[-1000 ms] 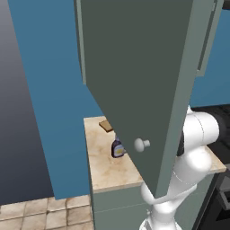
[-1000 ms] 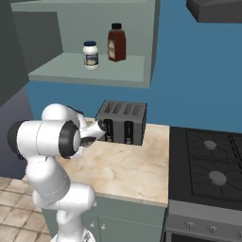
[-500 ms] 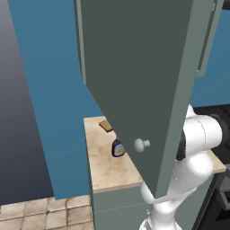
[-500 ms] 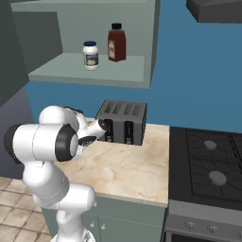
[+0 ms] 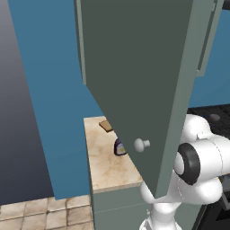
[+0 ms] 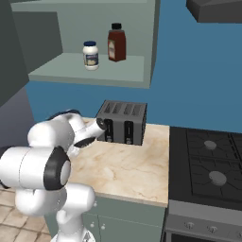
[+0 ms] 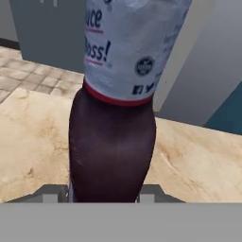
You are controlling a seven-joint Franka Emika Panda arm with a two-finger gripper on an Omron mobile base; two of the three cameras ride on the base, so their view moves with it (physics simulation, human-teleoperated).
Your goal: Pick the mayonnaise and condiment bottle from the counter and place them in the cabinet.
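On veined stone counter (image 7: 198, 160), pincer (image 7: 106, 196) clasping glossy dark bottle (image 7: 113, 142)

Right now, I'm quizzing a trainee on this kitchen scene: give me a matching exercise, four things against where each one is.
Things:
1 mayonnaise jar
2 toaster
3 white-labelled dark bottle
4 round knob

Places:
a on the cabinet door
b gripped in the tool
c on the cabinet shelf
d on the counter, against the blue wall

Pairs: 1-c, 2-d, 3-b, 4-a.
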